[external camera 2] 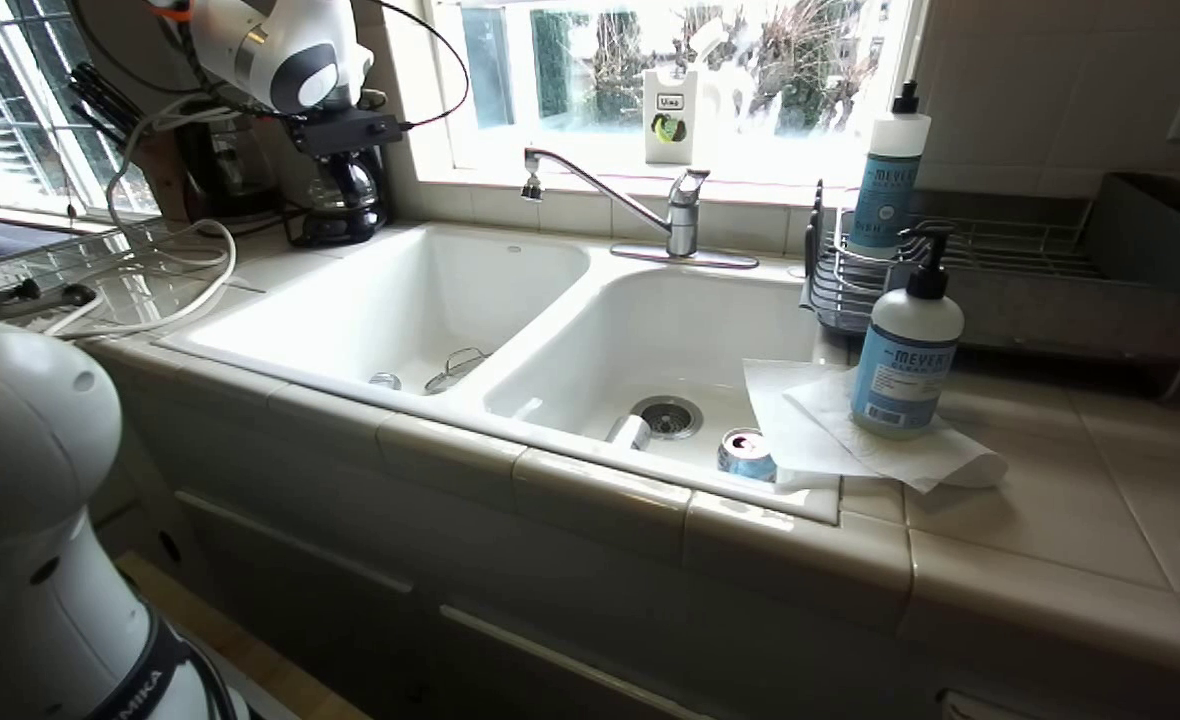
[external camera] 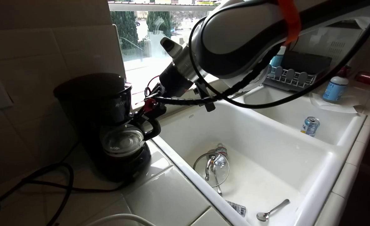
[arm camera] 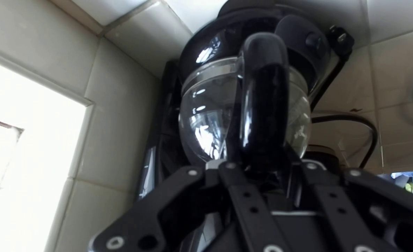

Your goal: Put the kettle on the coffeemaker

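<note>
The kettle, a clear glass carafe (external camera: 122, 142) with a black handle, sits between the boxy top and round base of the black coffeemaker (external camera: 92, 100). The wrist view shows the glass (arm camera: 206, 119) close against the coffeemaker's base (arm camera: 227, 38), with the handle facing me. Whether the glass rests fully on the plate I cannot tell. My gripper (arm camera: 260, 157) has one finger on each side of the handle, shut on it near its upper end. It also shows in an exterior view (external camera: 145, 114). In an exterior view the kettle (external camera 2: 350, 190) is partly hidden below the wrist.
A white double sink (external camera: 257, 169) lies beside the coffeemaker, holding a glass lid (external camera: 214, 171), a spoon (external camera: 263, 216) and a can (external camera: 310, 125). A dark cord (external camera: 69, 179) lies on the counter. The window and tiled wall are close behind. A faucet (external camera 2: 683, 215) stands behind the sink.
</note>
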Tool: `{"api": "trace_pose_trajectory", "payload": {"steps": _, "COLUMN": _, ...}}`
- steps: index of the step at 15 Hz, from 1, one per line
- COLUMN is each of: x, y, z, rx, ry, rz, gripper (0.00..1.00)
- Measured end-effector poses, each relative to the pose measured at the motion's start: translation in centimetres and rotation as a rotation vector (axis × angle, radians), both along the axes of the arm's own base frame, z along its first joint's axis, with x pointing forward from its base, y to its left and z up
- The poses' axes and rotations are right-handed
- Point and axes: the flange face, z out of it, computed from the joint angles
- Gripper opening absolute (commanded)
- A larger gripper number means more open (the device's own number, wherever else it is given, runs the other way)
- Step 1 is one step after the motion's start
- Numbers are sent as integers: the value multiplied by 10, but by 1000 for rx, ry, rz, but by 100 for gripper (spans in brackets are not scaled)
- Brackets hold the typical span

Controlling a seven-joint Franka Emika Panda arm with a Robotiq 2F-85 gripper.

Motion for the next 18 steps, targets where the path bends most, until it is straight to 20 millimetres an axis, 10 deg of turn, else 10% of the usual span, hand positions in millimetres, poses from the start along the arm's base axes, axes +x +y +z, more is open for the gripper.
{"api": "trace_pose_trajectory", "payload": {"steps": 11, "x": -2, "y": 8, "z": -4, "rx": 5, "ry": -26, "rz": 8, "gripper": 7}}
{"api": "trace_pose_trajectory", "payload": {"steps": 12, "x": -3, "y": 10, "z": -6, "rx": 5, "ry": -29, "rz": 8, "gripper": 43}}
{"api": "trace_pose_trajectory", "payload": {"steps": 13, "x": -3, "y": 12, "z": -8, "rx": 6, "ry": -31, "rz": 8, "gripper": 56}}
{"api": "trace_pose_trajectory", "payload": {"steps": 18, "x": -5, "y": 17, "z": -16, "rx": -2, "ry": -31, "rz": 19, "gripper": 93}}
